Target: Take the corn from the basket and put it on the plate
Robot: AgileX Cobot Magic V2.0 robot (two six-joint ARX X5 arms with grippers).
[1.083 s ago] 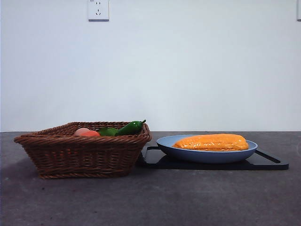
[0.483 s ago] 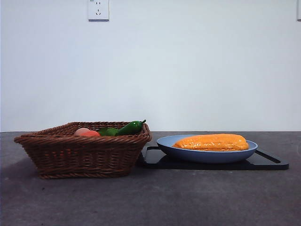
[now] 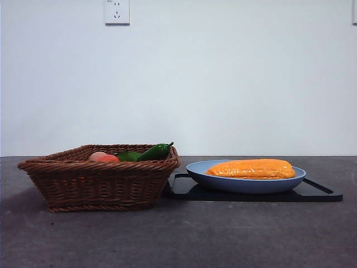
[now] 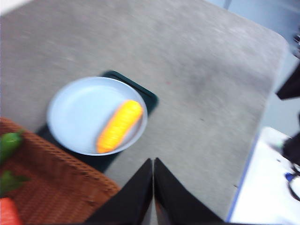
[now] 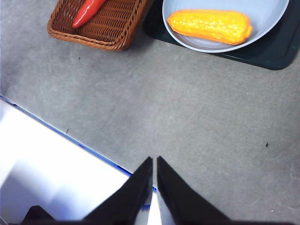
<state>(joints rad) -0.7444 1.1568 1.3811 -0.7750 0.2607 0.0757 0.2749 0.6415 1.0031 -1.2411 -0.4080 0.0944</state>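
The orange-yellow corn (image 3: 252,168) lies lengthwise in the blue plate (image 3: 245,183), right of the wicker basket (image 3: 97,177). From the left wrist, the corn (image 4: 119,126) rests toward one side of the plate (image 4: 79,112), with a basket corner (image 4: 56,187) close by. My left gripper (image 4: 153,161) is shut and empty, high above the table beside the basket. The right wrist view shows the corn (image 5: 210,26), the plate (image 5: 276,18) and the basket (image 5: 101,28) far off. My right gripper (image 5: 154,159) is shut, holding nothing, back near the table's edge.
A flat black tray (image 3: 315,191) lies under the plate. A green pepper (image 3: 153,151) and a pinkish-red fruit (image 3: 102,157) sit in the basket; a red pepper (image 5: 86,11) also shows there. A white surface (image 5: 51,164) borders the grey table (image 3: 223,234).
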